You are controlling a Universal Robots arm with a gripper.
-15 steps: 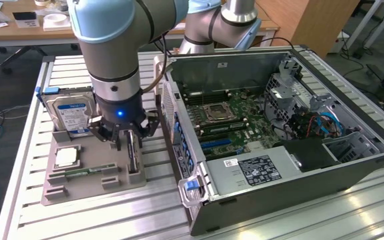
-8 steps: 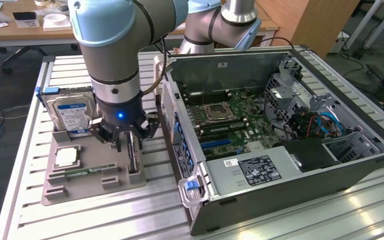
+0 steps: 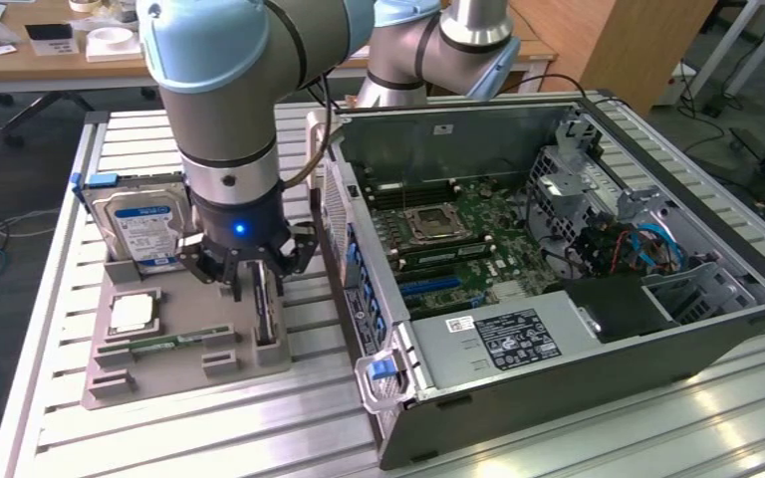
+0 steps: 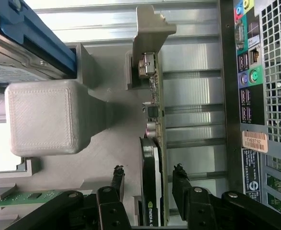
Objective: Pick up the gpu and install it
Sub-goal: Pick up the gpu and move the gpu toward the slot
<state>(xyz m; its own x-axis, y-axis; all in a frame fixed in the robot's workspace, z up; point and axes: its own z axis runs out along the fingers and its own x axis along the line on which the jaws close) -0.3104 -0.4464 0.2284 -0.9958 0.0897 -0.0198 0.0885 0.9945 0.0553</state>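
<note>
Two black fingers point(image 4: 117, 178) of the gripper point(image 4: 147, 181) hang spread apart, one on each side of the gpu point(image 4: 154, 143). In the wrist view I can see a gap between each fingertip and the card, so nothing is clamped.

The gpu stands on its long edge in a slot of the gray tray point(image 3: 176, 376), on the side of the tray closest to the computer case point(image 3: 556, 329). Its silver bracket point(image 4: 147, 28) is at the far end.

The tray lies on the slatted metal table point(image 3: 622, 438) at the exterior view's left. The open case sits just beside it at the exterior view's right, with its motherboard point(image 3: 449, 229) exposed.

In the same tray, a hard drive point(image 3: 143, 224) with a blue-and-white label stands upright at the far left. A processor point(image 3: 134, 314) lies flat nearer, and a green memory stick point(image 3: 156, 344) lies nearer still. The arm point(image 3: 230, 119) stands upright over the tray.
</note>
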